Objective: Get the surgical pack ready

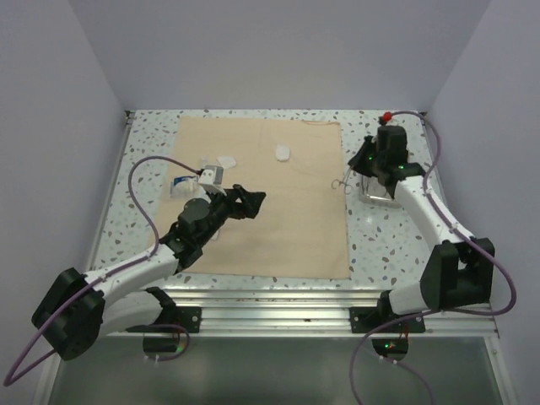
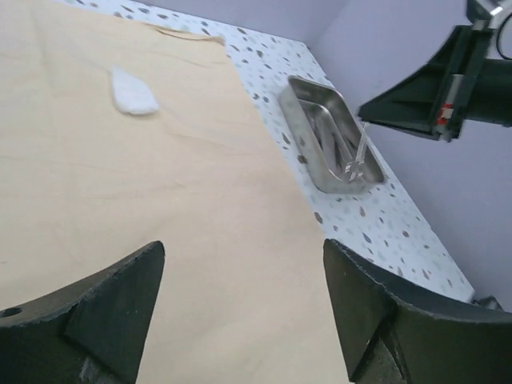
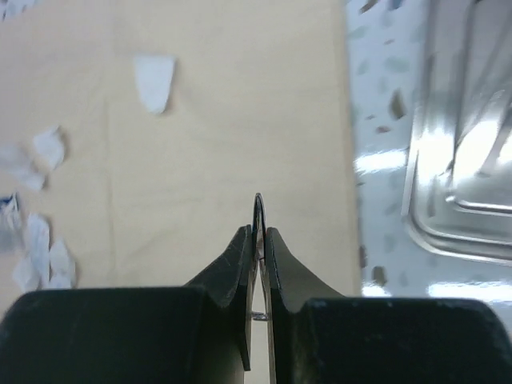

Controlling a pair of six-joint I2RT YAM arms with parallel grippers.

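Steel instrument (image 3: pixel 258 210) between right fingers (image 3: pixel 228 268), above cloth (image 3: pixel 200 160)

Left arm (image 1: pixel 126 278), right arm (image 1: pixel 426 215): white tube links, black joint housings, chunky black base blocks. Purple cable (image 1: pixel 139 198) loops along each. Small green lights (image 1: pixel 369 158) on right wrist. Left gripper (image 2: pixel 244 246): matte black wedge fingers (image 2: pixel 112 304). Right gripper (image 3: pixel 258 232): black tapered fingers. Red-white mark (image 2: pixel 442 112) on right arm, possibly label; too blurred.

left end effector (image 2: pixel 242 254) spread, right end effector (image 3: pixel 260 234) pinched.
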